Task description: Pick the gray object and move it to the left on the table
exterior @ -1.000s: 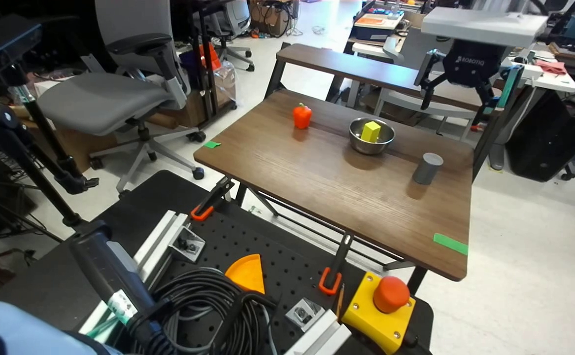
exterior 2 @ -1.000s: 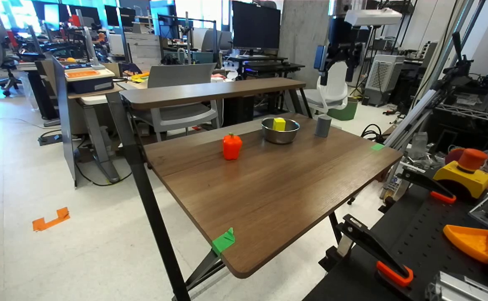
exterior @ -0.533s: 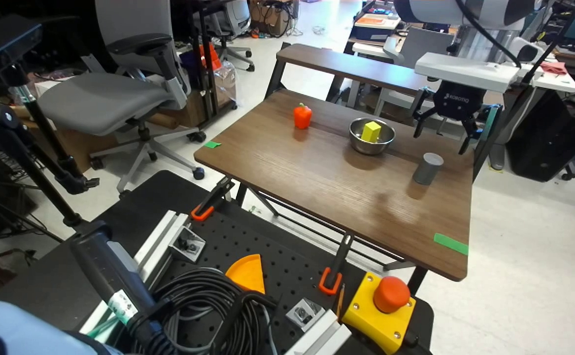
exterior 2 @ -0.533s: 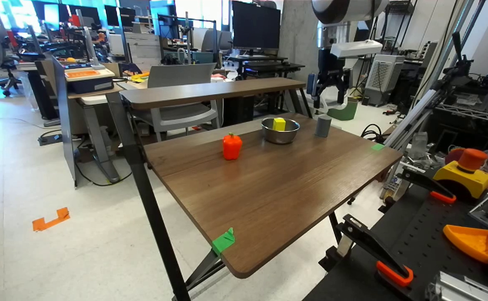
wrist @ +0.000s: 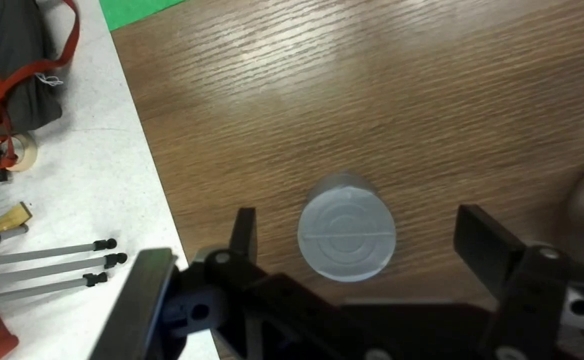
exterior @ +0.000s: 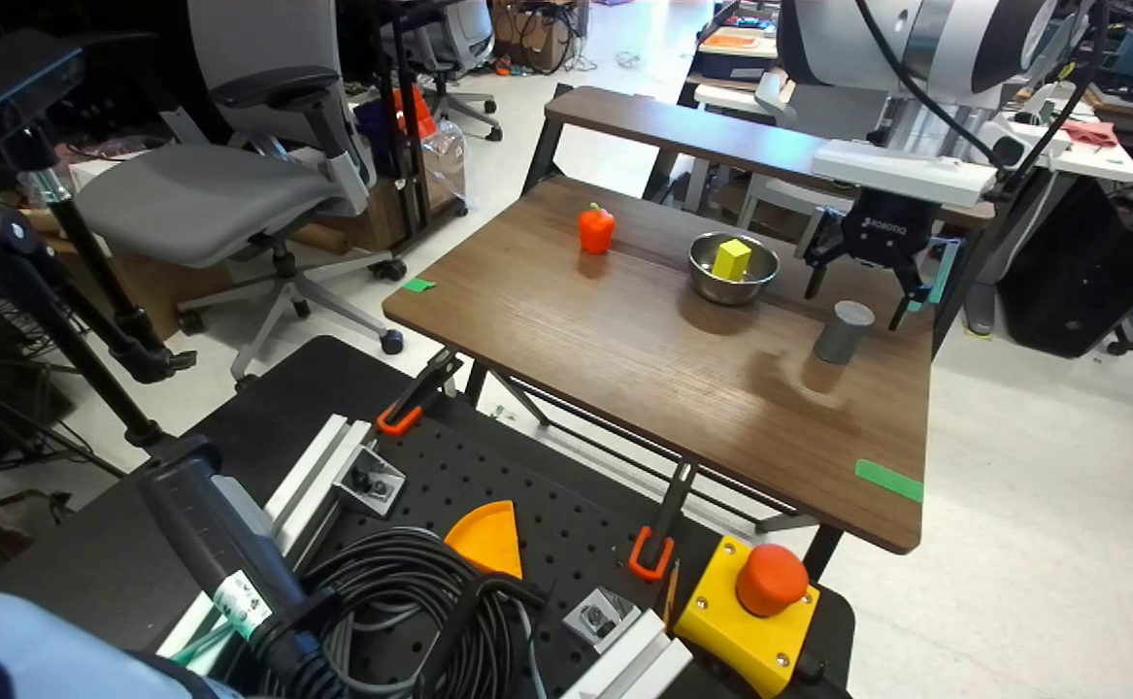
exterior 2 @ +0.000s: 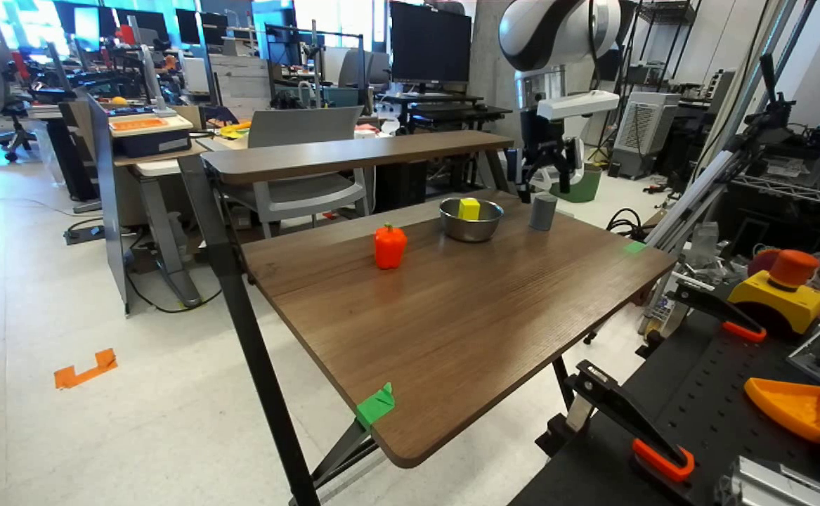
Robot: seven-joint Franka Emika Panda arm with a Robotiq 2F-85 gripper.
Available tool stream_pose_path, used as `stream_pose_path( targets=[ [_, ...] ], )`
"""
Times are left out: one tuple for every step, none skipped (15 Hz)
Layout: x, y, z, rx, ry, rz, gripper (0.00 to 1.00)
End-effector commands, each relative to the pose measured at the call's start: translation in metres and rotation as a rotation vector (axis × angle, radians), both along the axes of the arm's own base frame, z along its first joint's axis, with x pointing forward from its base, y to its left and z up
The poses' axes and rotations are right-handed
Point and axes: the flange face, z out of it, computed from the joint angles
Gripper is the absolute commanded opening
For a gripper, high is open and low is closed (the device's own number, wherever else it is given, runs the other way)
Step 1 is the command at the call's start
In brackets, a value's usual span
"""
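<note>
Claw point(exterior: 854, 310) hangs over bench point(exterior: 576, 330), fingers point(wrist: 487, 250) wide apart, nothing held — gray can point(wrist: 347, 235) stands upright below it, btwn the fingers in wrist view. Prob. approach step — next: line up, drop w/ fingers astride can, then pinch.

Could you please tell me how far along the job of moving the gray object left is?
Looks done: the gripper is open and roughly lined up, the gray object showing between its jaws in the wrist view. In hand: probably positioning for the grasp, as nothing is gripped yet. Left: the grasp, lift, move left and set-down, since the object stands upright on the table.
</note>
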Motion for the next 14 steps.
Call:
stream_pose_path(
  targets=[
    [0.013,-0.007,-0.008,0.000,0.044,-0.031,1.00],
    [0.014,-0.007,-0.010,-0.001,0.055,-0.037,1.00],
    [0.015,-0.008,-0.012,-0.001,0.065,-0.043,0.75],
    [0.016,-0.009,-0.013,0.000,0.075,-0.048,0.72],
    [0.017,-0.010,-0.015,0.000,0.082,-0.052,0.66],
    [0.018,-0.010,-0.016,-0.002,0.088,-0.057,0.56],
    [0.019,-0.011,-0.017,-0.004,0.094,-0.061,0.49],
    [0.021,-0.012,-0.018,-0.006,0.098,-0.066,0.40],
    [0.021,-0.013,-0.018,-0.005,0.105,-0.065,0.34],
    [0.022,-0.013,-0.015,-0.002,0.102,-0.060,0.27],
    [0.023,-0.013,-0.007,0.006,0.088,-0.043,0.22],
    [0.025,-0.012,0.002,0.010,0.069,-0.029,0.22],
    [0.025,-0.007,0.017,0.009,0.040,-0.001,0.22],
    [0.027,0.000,0.029,0.002,0.013,0.031,0.22]
  ],
)
